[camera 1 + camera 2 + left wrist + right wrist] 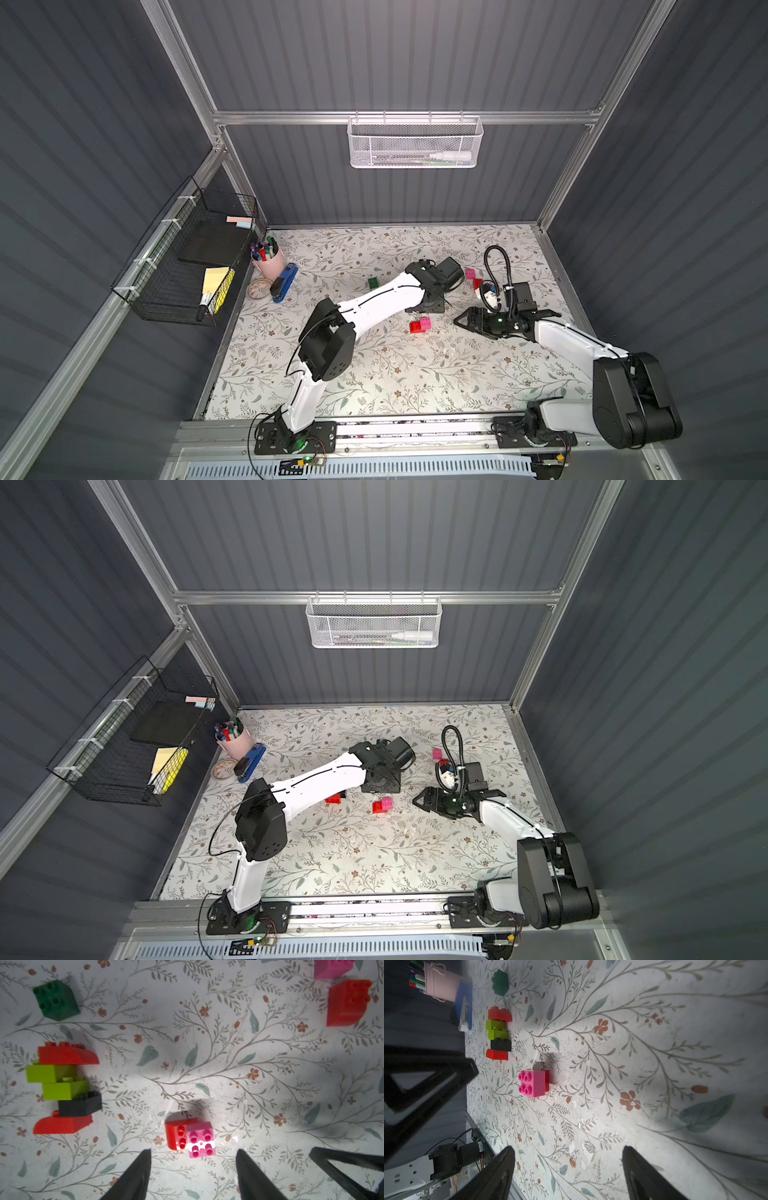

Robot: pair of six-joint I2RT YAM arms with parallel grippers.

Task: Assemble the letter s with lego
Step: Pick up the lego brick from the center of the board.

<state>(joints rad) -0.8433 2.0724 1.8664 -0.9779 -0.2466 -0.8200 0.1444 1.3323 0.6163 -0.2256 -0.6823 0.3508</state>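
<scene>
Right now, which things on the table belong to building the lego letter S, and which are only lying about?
For the job: joined stack of red, lime green and black bricks; red-and-pink pair; dark green brick; loose red brick; loose pink brick.
Lying about: blue stapler; pink cup of markers.

Top views: mounted high above the arm-base side, aimed steeply down, covering the whole table (415, 374). Left wrist: close, nearly straight down. Right wrist: close, low, slanting across. Shared by all four: red-and-pink brick pair (420, 325).
</scene>
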